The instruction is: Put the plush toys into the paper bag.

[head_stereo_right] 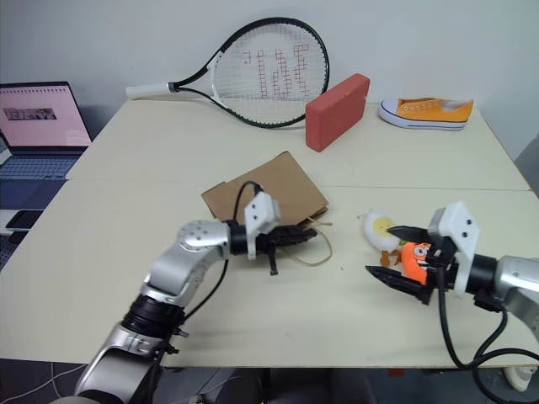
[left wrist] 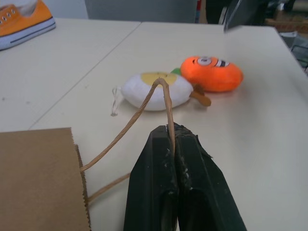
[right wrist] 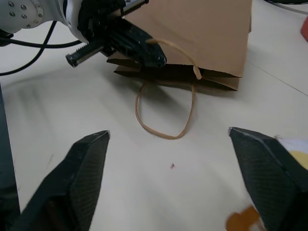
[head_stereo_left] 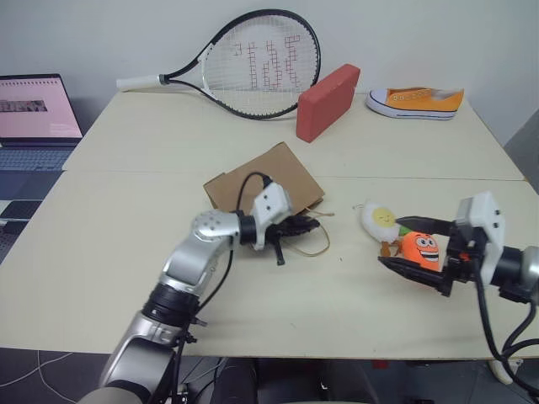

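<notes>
The brown paper bag (head_stereo_left: pixel 271 174) lies flat in the middle of the table. My left gripper (head_stereo_left: pixel 307 224) is shut on one of its cord handles (left wrist: pixel 166 96) at the bag's mouth. The other handle loop (right wrist: pixel 166 115) rests on the table. To the right lie the plush toys, touching each other: a white egg (head_stereo_left: pixel 378 219) and an orange carrot (head_stereo_left: pixel 419 247). My right gripper (head_stereo_left: pixel 389 241) is open beside them, one finger above and one below the carrot as seen from the head. In the right wrist view nothing sits between its fingers (right wrist: pixel 89 161).
A tennis racket (head_stereo_left: pixel 261 63), a red block (head_stereo_left: pixel 327 101) and an orange-and-white sneaker (head_stereo_left: pixel 417 101) lie along the far side of the table. A laptop (head_stereo_left: pixel 34 114) stands at the far left. Bare tabletop (head_stereo_left: pixel 109 252) stretches in front of the bag.
</notes>
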